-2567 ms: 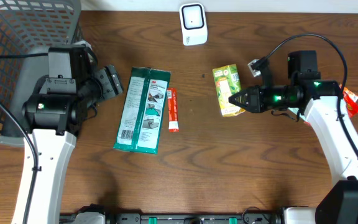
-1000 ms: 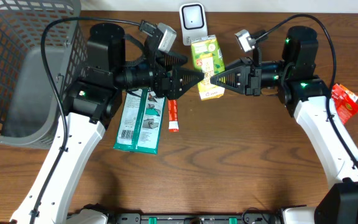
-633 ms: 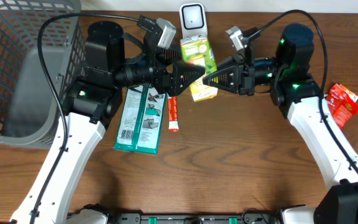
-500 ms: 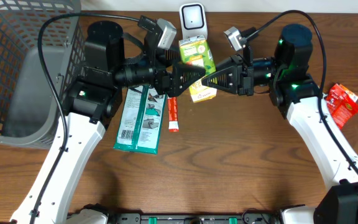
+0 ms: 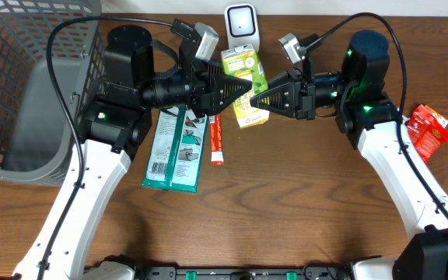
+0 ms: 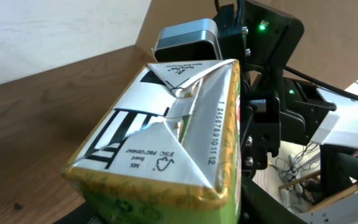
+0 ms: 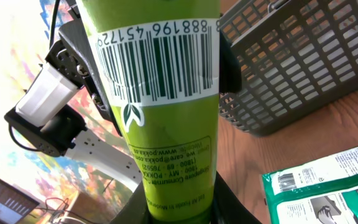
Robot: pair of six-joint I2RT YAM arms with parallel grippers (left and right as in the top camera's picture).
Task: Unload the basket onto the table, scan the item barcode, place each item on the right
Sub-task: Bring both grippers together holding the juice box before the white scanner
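A green juice carton (image 5: pixel 240 62) hangs above the table just in front of the white scanner (image 5: pixel 240 21), tilted. My right gripper (image 5: pixel 259 99) is shut on it from the right. My left gripper (image 5: pixel 242 87) comes in from the left, its jaws still part open around the carton's sides. In the right wrist view the carton (image 7: pixel 173 143) fills the middle, its barcode (image 7: pixel 160 62) facing that camera, gripper (image 7: pixel 179 208) clamped round its base. In the left wrist view the carton's folded top (image 6: pixel 166 137) sits between my left gripper's (image 6: pixel 166 214) jaws, with my right gripper behind.
A grey mesh basket (image 5: pixel 22 47) stands at the far left. A green wipes packet (image 5: pixel 176 144) and a red tube (image 5: pixel 217 140) lie on the wood under my left arm. A red packet (image 5: pixel 428 128) lies at the right edge.
The right gripper has carried the carton left and up toward the scanner. The left gripper's jaws, wide a second ago, are now part open around the carton.
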